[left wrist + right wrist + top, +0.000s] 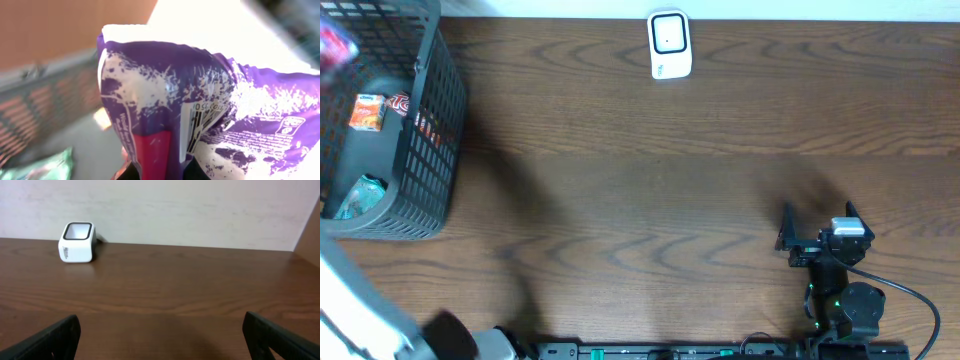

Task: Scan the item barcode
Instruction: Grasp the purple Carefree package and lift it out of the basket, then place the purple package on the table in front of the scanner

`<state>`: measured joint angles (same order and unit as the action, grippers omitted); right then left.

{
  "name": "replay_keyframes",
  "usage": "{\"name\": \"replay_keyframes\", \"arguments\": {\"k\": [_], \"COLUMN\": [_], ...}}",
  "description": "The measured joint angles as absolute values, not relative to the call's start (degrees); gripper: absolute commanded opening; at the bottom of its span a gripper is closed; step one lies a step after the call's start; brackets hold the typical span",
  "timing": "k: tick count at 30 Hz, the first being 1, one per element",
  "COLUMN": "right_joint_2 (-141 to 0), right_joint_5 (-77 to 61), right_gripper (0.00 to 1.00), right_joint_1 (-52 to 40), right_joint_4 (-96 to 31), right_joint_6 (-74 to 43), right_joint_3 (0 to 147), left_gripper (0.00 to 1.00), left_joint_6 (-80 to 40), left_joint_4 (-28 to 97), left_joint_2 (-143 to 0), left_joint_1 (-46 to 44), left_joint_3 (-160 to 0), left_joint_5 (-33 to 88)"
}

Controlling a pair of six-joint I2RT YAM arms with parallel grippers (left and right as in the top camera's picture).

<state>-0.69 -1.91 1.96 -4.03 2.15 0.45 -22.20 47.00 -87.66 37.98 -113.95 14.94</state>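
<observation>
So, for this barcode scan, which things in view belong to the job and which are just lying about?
In the job:
- purple packet, shut in the left gripper, its barcode showing
- white scanner

Lying about:
- black mesh basket
- orange packet and green packet inside it
- right gripper, open and holding nothing

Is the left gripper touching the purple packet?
Touching. The left wrist view shows the purple packet pinched inside the shut left gripper at the bottom edge of the picture, with its foil creased there.
</observation>
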Motion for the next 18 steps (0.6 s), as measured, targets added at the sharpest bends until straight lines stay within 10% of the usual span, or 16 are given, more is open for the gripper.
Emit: {"name": "replay_keyframes", "arguments": {"k": [18], "right_joint_2": [-0.7], "right_joint_5": [-1.9], "right_gripper": [0.99], "right_joint_1": [2.0], "right_joint_4": [-4.0], "right_joint_6": [2.2], "right_joint_3": [0.4], "left_gripper": [0.07], "left_joint_6": [-20.9], "left_joint_4": [53.4], "left_joint_2": [-90.1], "left_joint_1": [-2.3], "left_joint_3": [-110.5], "left_joint_5": [27.4]}}
